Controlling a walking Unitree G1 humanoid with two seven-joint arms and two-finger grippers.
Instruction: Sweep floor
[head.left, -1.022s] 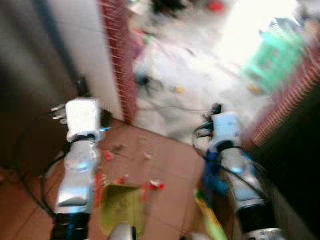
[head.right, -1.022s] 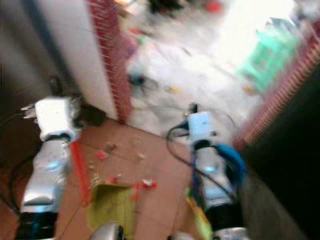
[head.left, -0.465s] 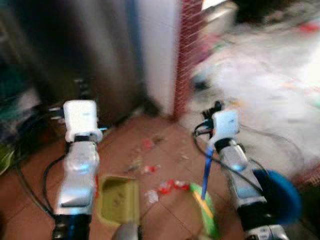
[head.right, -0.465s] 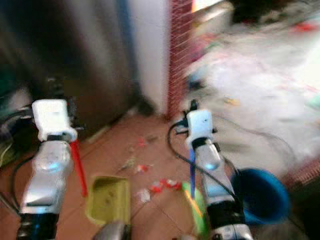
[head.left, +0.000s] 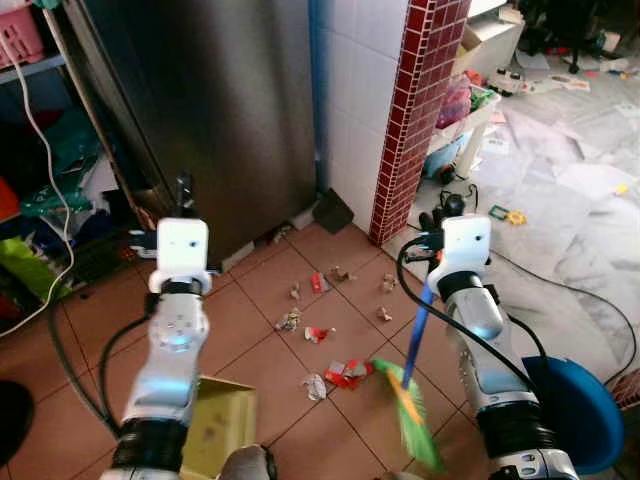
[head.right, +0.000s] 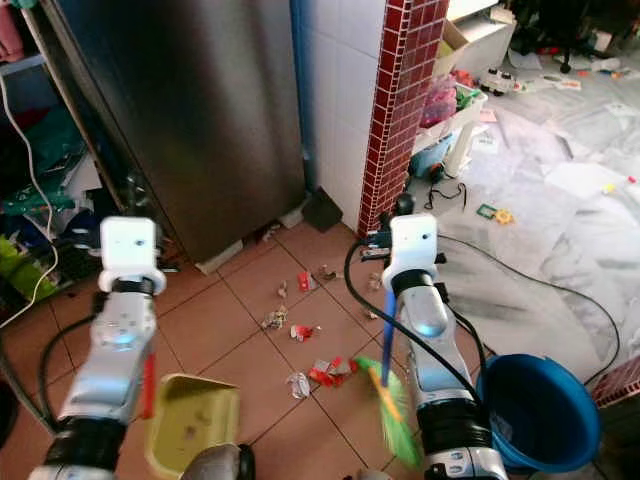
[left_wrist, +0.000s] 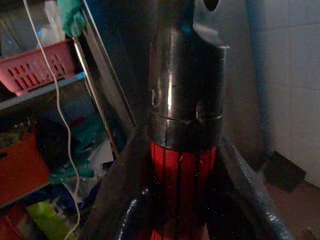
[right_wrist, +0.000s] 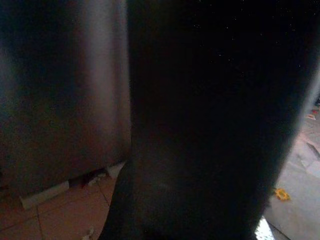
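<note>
Paper and red wrapper scraps (head.left: 322, 334) lie scattered on the brown tiles in front of the steel fridge (head.left: 220, 110). My left gripper (head.left: 182, 200) is shut on the red, black-capped handle (left_wrist: 182, 150) of a yellow-green dustpan (head.right: 192, 428), which hangs low beside my left arm. Two black fingers hug the handle. My right gripper (head.left: 445, 212) is shut on a broom's blue stick (head.left: 418, 320). Its green bristles (head.left: 410, 412) reach the floor just right of the red wrappers (head.left: 346, 373). The right wrist view is dark, with a black shape close to the lens.
A blue basin (head.right: 535, 410) sits on the floor by my right arm. A red-tiled pillar (head.left: 415, 110) stands beyond the litter, a black wedge (head.left: 332, 210) at its foot. Cluttered shelves with a pink basket (head.left: 20, 35) stand left. Cables (head.left: 560, 290) and papers cross the marble floor on the right.
The camera has swung left toward the fridge and the blur has cleared. Both arms keep their hold; the broom head now rests by the red wrappers.
</note>
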